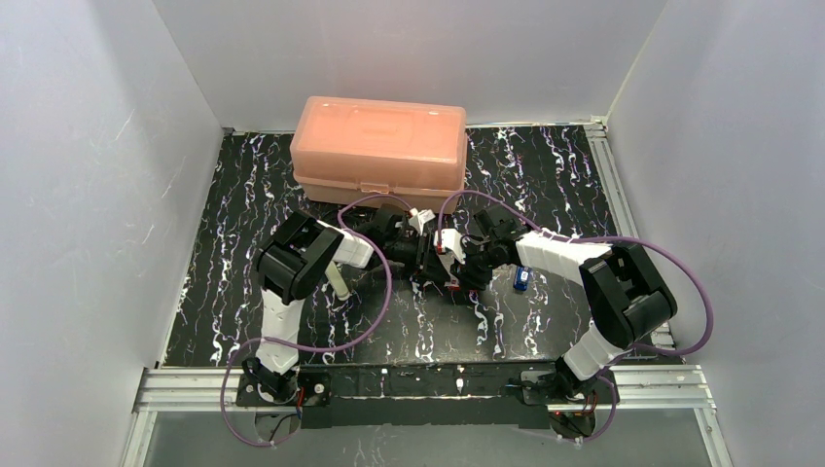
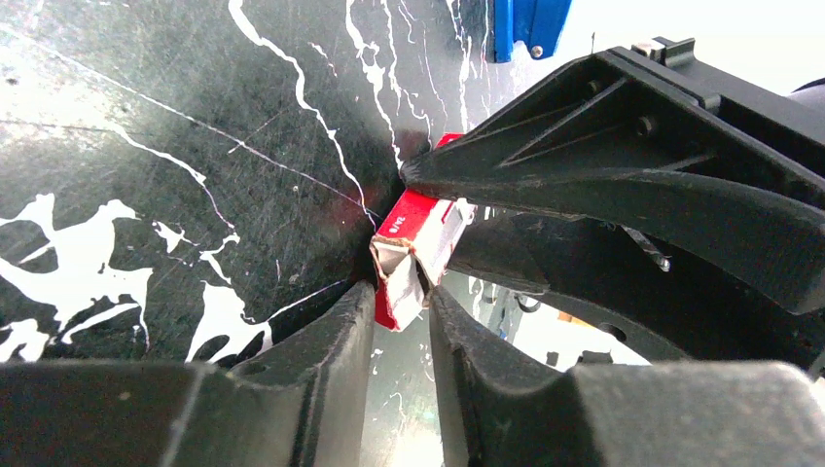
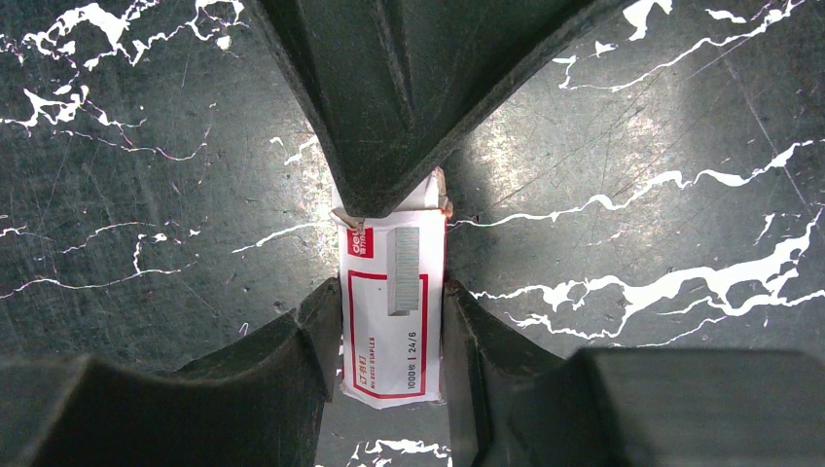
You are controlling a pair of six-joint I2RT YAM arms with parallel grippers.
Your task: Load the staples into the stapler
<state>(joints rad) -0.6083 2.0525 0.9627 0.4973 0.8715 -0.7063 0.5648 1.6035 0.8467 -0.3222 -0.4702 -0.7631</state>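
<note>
The right gripper (image 3: 392, 297) is clamping the staples box (image 3: 393, 336) by its long sides at the middle of the black marbled table (image 3: 632, 146). The left gripper (image 2: 403, 292) is pinching the box's torn open end from the opposite side. A small blue object (image 1: 521, 279) is lying just right of them, and an orange plastic case (image 1: 379, 146) is sitting behind, near the back wall.
</note>
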